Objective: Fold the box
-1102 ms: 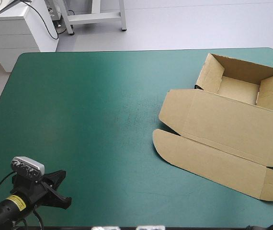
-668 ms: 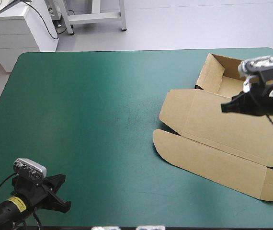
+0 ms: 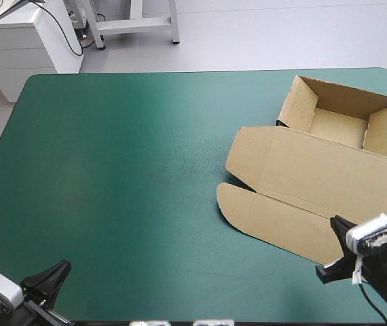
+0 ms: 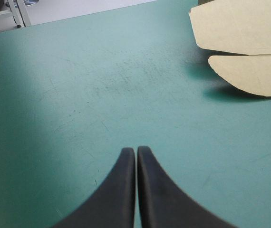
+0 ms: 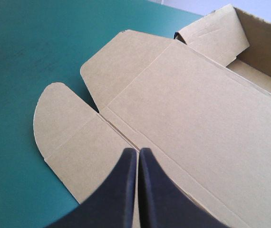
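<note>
Retreat is the news at the near edge. The left gripper (image 4: 136,150), its black fingers pressed together in 1 pointed arch and holding nothing, hangs over the bare teal-green cover (image 3: 132,190) at the near left corner. Compared with just before, it has slid back toward the robot, so only its fingers, camera and part of its body remain in the high view.

The right gripper (image 5: 137,151), fingers likewise together and empty, has made the bigger move. A moment earlier it hovered over the far right of the table, about where tray meets lid. Now it sits at the near right corner, its tips over the lid's near strip. Whether they touch the board I cannot tell.

The box (image 3: 295,197) has not shifted across the 3 high views. It lies on the right half of the table, well apart from the left gripper. Its lid (image 3: 329,173) is flat, with a rounded flap (image 3: 237,204) reaching toward the table's middle. Beyond the lid, toward the far right corner, stands the tray (image 3: 343,125) with its walls raised.

With both arms drawn back, gripping nothing, and the board undisturbed, the forming of the tray looks finished to me. The arms appear to be heading for rest rather than setting up another fold.
</note>
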